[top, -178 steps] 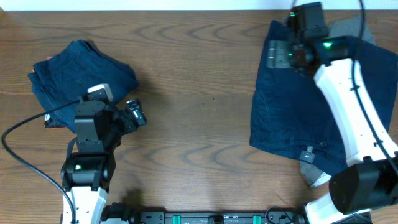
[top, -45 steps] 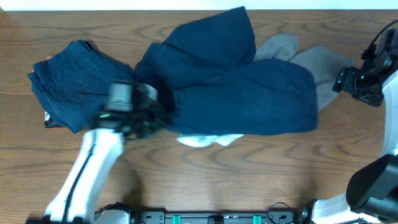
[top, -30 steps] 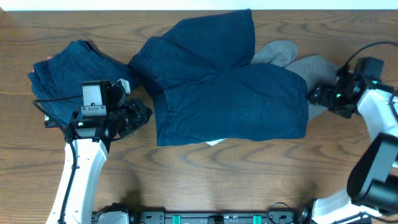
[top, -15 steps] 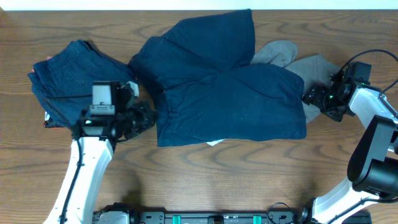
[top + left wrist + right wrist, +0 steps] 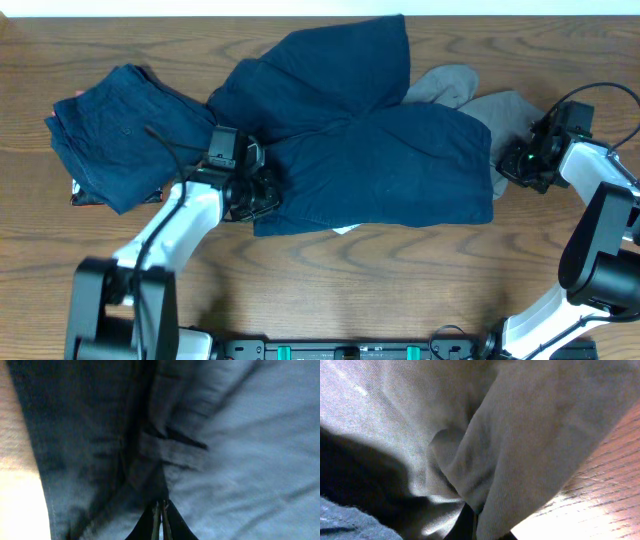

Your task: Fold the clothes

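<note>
Dark navy shorts (image 5: 370,150) lie spread across the middle of the table, partly over a light grey garment (image 5: 478,95) at the right. A folded navy bundle (image 5: 120,135) sits at the left. My left gripper (image 5: 262,190) rests on the left edge of the shorts. In the left wrist view it (image 5: 161,510) is shut, tips together on navy cloth (image 5: 240,435) just below a belt loop (image 5: 172,452). My right gripper (image 5: 515,160) is at the grey garment's right edge. The right wrist view shows it (image 5: 474,522) shut, with a fold of grey cloth (image 5: 520,445) running into its jaws.
A bit of white cloth (image 5: 343,229) pokes out under the shorts' near edge. Something small and red (image 5: 78,197) shows beside the folded bundle. Bare wooden table (image 5: 330,290) lies along the front, and its wood (image 5: 600,490) shows right of the grey fold.
My left gripper has moved right, from beside the folded bundle onto the left edge of the shorts and has shut. My right gripper has shut on the grey garment's edge.
</note>
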Tool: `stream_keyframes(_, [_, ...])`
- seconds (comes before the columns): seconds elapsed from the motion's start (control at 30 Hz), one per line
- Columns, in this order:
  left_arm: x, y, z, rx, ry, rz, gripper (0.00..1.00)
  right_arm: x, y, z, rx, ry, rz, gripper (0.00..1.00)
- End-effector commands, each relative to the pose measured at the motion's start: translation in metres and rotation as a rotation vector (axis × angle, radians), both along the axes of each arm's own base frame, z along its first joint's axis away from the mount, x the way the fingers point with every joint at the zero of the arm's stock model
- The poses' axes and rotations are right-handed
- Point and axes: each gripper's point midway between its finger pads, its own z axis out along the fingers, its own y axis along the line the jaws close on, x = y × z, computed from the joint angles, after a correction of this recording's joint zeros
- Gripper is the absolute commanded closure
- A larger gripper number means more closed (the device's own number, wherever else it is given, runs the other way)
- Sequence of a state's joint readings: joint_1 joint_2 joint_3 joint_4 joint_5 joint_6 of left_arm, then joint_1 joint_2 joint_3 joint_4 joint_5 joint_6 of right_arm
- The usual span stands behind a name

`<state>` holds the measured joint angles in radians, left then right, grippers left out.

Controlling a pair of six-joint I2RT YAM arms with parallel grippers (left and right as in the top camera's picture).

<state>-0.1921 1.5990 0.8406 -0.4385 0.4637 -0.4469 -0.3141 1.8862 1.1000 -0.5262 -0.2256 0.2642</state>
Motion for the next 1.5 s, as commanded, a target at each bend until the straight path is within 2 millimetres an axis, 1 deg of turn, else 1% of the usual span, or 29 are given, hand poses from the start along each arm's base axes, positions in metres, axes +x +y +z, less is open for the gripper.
stream_keyframes(0.0, [-0.005, 0.002, -0.022, 0.023, 0.048, -0.007, 0.93, -0.01, -0.018, -0.008, -0.067, 0.046, -0.037, 0.99])
stream_keyframes(0.13, [-0.006, 0.003, -0.043, 0.032, 0.092, -0.006, 0.93, -0.017, -0.048, 0.001, -0.134, 0.063, -0.105, 0.99])
stream_keyframes(0.27, [-0.01, 0.003, -0.059, 0.038, 0.136, 0.003, 0.93, -0.026, -0.092, 0.026, -0.189, 0.062, -0.212, 0.99])
stream_keyframes(0.33, [-0.011, 0.004, -0.062, 0.04, 0.146, 0.004, 0.93, -0.038, -0.124, 0.045, -0.251, 0.08, -0.304, 0.99])
stream_keyframes(0.4, [-0.011, 0.004, -0.062, 0.04, 0.145, 0.005, 0.93, -0.056, -0.157, 0.067, -0.338, 0.111, -0.411, 0.99])
stream_keyframes(0.43, [-0.01, 0.005, -0.062, 0.04, 0.143, 0.007, 0.93, -0.067, -0.174, 0.081, -0.39, 0.127, -0.471, 0.99])
stream_keyframes(0.53, [-0.008, 0.01, -0.062, 0.039, 0.144, 0.026, 0.93, -0.099, -0.217, 0.119, -0.522, 0.161, -0.653, 0.99])
stream_keyframes(0.67, [-0.003, 0.022, -0.062, 0.036, 0.145, 0.068, 0.94, -0.124, -0.248, 0.155, -0.547, 0.128, -0.821, 0.99])
stream_keyframes(0.73, [-0.001, 0.032, -0.062, 0.033, 0.148, 0.1, 0.93, -0.132, -0.261, 0.17, -0.558, 0.103, -0.869, 0.99])
stream_keyframes(0.8, [0.002, 0.041, -0.062, 0.031, 0.148, 0.132, 0.94, -0.138, -0.271, 0.182, -0.567, 0.086, -0.901, 0.99])
stream_keyframes(0.87, [0.005, 0.05, -0.062, 0.029, 0.148, 0.16, 0.94, -0.134, -0.275, 0.188, -0.55, 0.048, -0.903, 0.99])
stream_keyframes(0.93, [0.006, 0.054, -0.062, 0.026, 0.149, 0.175, 0.94, -0.119, -0.27, 0.188, -0.498, 0.002, -0.825, 0.97])
stream_keyframes(0.97, [0.006, 0.054, -0.062, 0.024, 0.149, 0.178, 0.94, -0.11, -0.264, 0.186, -0.463, -0.022, -0.781, 0.93])
stream_keyframes(1.0, [0.006, 0.054, -0.062, 0.023, 0.149, 0.177, 0.94, -0.1, -0.258, 0.184, -0.429, -0.043, -0.74, 0.83])
stream_keyframes(1.07, [0.006, 0.054, -0.062, 0.019, 0.15, 0.176, 0.94, -0.085, -0.243, 0.182, -0.378, -0.071, -0.655, 0.5])
stream_keyframes(1.1, [0.006, 0.053, -0.061, 0.015, 0.151, 0.176, 0.94, -0.076, -0.232, 0.18, -0.342, -0.084, -0.598, 0.37])
stream_keyframes(1.13, [0.005, 0.052, -0.061, 0.011, 0.155, 0.175, 0.94, -0.065, -0.214, 0.178, -0.288, -0.1, -0.504, 0.34])
stream_keyframes(1.17, [0.004, 0.052, -0.061, 0.009, 0.158, 0.174, 0.94, -0.058, -0.197, 0.175, -0.239, -0.107, -0.422, 0.34])
stream_keyframes(1.27, [0.002, 0.052, -0.061, 0.01, 0.166, 0.174, 0.94, -0.047, -0.137, 0.167, -0.078, -0.089, -0.216, 0.36])
stream_keyframes(1.33, [0.001, 0.052, -0.061, 0.01, 0.171, 0.174, 0.94, -0.048, -0.097, 0.158, 0.001, -0.043, -0.09, 0.36])
stream_keyframes(1.4, [0.001, 0.052, -0.061, 0.011, 0.173, 0.174, 0.94, -0.054, -0.069, 0.146, 0.033, 0.031, -0.025, 0.37])
stream_keyframes(1.47, [0.001, 0.052, -0.061, 0.011, 0.173, 0.174, 0.94, -0.062, -0.049, 0.129, 0.033, 0.105, 0.025, 0.39])
